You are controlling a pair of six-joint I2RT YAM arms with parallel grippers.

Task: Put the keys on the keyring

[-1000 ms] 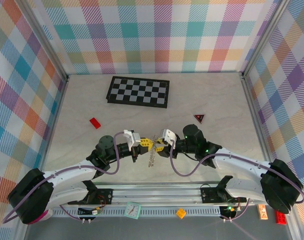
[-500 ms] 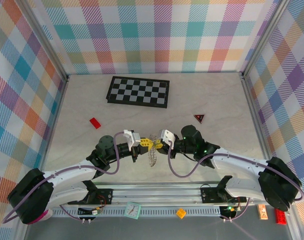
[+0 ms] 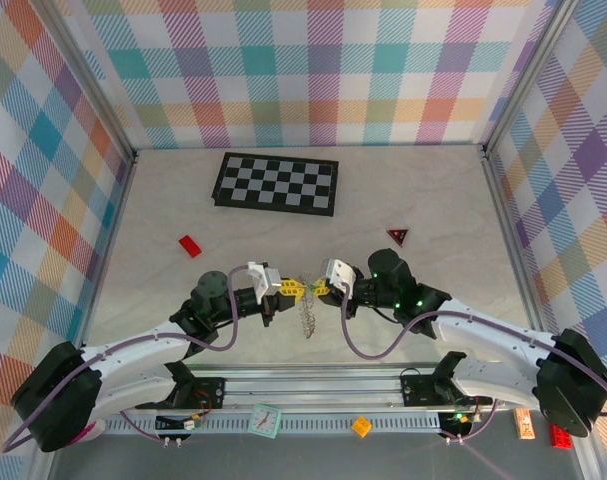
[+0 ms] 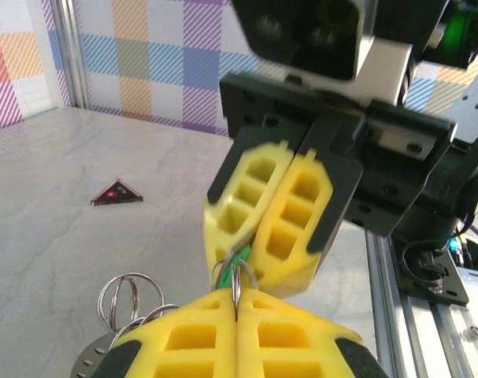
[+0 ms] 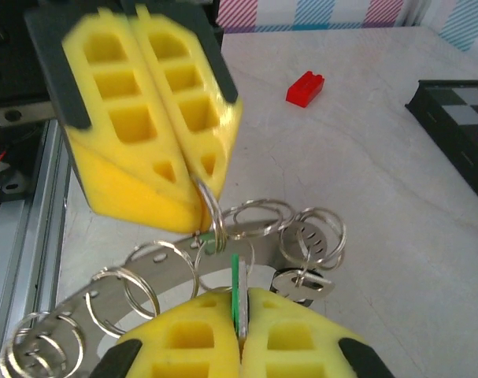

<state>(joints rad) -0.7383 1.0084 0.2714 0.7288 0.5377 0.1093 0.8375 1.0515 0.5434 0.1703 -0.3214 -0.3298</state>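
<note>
Above the pale table's [image 3: 433,200] near edge, top view: left gripper [image 3: 291,288] and right gripper [image 3: 321,289] tip to tip, the large flat grey metal keyring [image 3: 306,318] hanging beneath. Left wrist view: left gripper pinches one wire loop [image 4: 235,277]. Right wrist view: right gripper clamps the green-headed silver key [image 5: 235,293], perhaps touching that loop.

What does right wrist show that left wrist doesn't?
Right wrist: the keyring as a flat band fringed with loops, a silver key hanging from one loop, the red brick, a checkerboard corner.
Left wrist: the red triangle and the frame rail.
Both: left gripper shut on a keyring loop, right gripper shut on the green key, fingertips nearly meeting.
</note>
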